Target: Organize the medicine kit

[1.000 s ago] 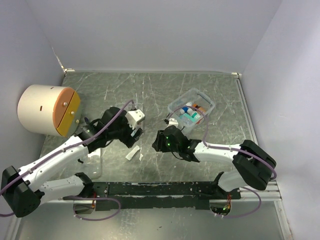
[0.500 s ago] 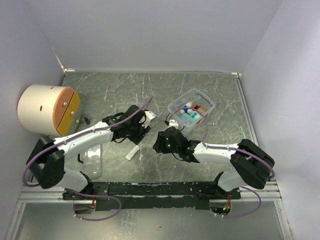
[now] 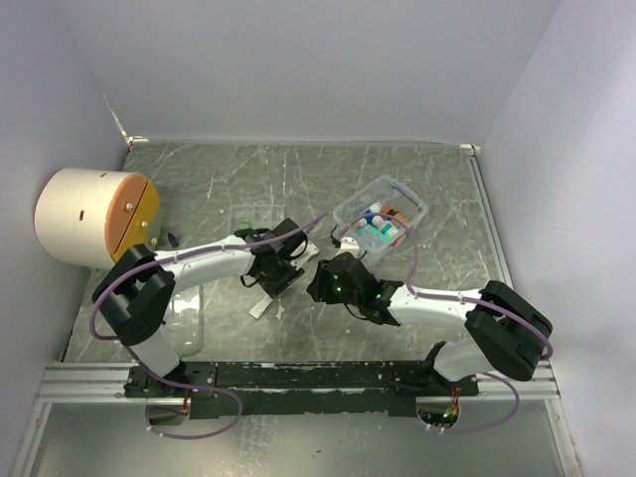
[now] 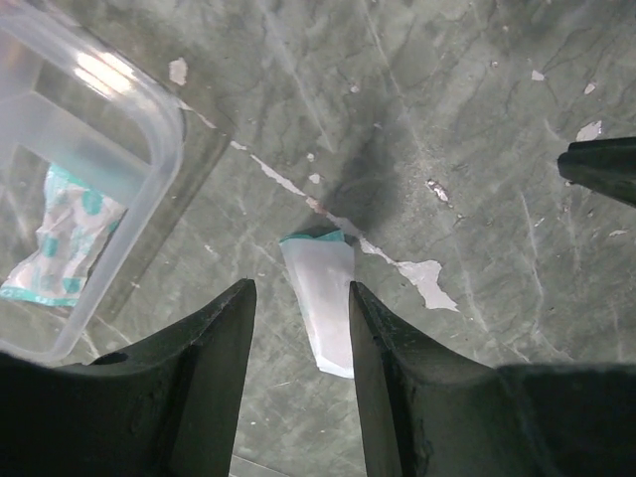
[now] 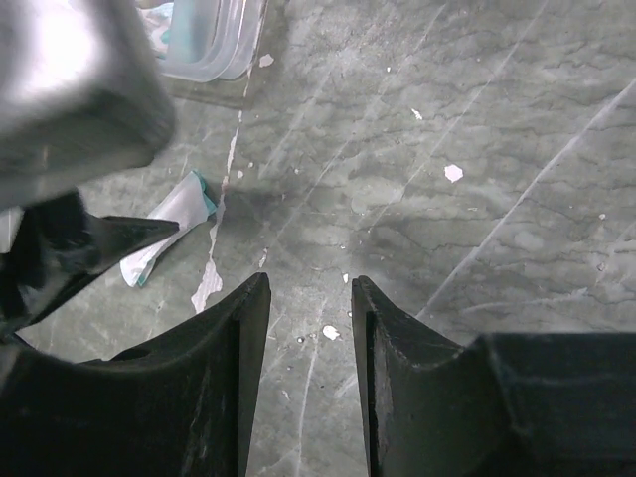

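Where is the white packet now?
Left wrist view: the white packet lies on the table between the fingers of the left gripper, right of the clear container.

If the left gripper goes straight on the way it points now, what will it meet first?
Probably the small white sachet, lying flat on the table between the open jaws of the left gripper.

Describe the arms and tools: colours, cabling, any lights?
Both the left arm and right arm have white links with chunky black joint housings. A thin purple cable loops along each. The right wrist shows a small green light. The left tool and right tool each have two matte black, tapering fingers.
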`<state>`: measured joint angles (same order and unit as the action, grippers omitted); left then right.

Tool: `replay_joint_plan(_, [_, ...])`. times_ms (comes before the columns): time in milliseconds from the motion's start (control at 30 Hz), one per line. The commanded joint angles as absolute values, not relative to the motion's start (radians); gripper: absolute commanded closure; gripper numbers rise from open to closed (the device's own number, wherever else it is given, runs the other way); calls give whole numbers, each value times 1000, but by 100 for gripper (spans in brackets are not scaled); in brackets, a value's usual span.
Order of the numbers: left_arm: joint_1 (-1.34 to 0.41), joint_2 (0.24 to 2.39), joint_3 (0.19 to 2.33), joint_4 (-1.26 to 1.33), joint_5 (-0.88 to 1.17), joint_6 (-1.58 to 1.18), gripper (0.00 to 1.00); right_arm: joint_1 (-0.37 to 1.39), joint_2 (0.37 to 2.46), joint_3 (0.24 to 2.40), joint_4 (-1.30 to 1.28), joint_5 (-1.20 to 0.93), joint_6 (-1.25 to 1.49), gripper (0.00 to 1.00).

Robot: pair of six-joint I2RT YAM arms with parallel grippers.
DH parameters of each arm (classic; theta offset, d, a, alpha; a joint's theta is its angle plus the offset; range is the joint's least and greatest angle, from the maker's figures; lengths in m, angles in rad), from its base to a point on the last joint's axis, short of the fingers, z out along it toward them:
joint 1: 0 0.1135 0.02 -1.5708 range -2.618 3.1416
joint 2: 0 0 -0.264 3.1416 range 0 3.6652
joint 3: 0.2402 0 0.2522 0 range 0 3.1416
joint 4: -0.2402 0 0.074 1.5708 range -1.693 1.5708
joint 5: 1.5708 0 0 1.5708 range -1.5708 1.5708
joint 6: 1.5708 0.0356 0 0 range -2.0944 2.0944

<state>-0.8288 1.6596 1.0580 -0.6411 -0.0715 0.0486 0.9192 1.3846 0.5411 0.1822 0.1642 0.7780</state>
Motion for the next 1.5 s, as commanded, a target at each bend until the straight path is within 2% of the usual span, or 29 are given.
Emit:
replay_joint_plan(0, [-851, 1712, 1108, -664, -72, 40, 46, 918, 1352, 524, 194, 202, 770, 62])
replay_joint_plan(200, [-859, 1772, 1123, -664, -72, 27, 44, 916, 1339, 519, 181, 215, 772, 62])
replay_joint_plan(333, [-858, 1783, 1124, -658, -82, 34, 47, 917, 1319, 508, 181, 227, 778, 62])
replay_joint_plan(400, [-859, 1787, 1125, -655, -96, 35, 53, 917, 1311, 504, 179, 233, 779, 62])
replay_joint_plan(600, [-858, 1788, 1120, -640, -97, 40, 80, 917, 1298, 500, 170, 241, 782, 62])
replay_joint_plan(733, [-858, 1769, 1128, -640, -89, 57, 89, 916, 1292, 498, 167, 242, 785, 62])
replay_joint_plan(900, [-858, 1728, 1158, -657, -96, 103, 93, 917, 1282, 497, 161, 248, 788, 62])
replay_joint_plan(1100, [-858, 1639, 1179, -672, -108, 225, 93, 917, 1263, 494, 153, 262, 788, 62])
replay_joint_plan(1267, [-854, 1548, 1175, -675, -160, 408, 93, 916, 1269, 497, 156, 262, 790, 62])
replay_joint_plan(1367, [-853, 1494, 1130, -655, -97, 590, 90, 917, 1279, 494, 176, 250, 793, 62])
replay_joint_plan(1467, [-850, 1449, 1050, -586, -56, 711, 92, 916, 1295, 506, 178, 239, 792, 62])
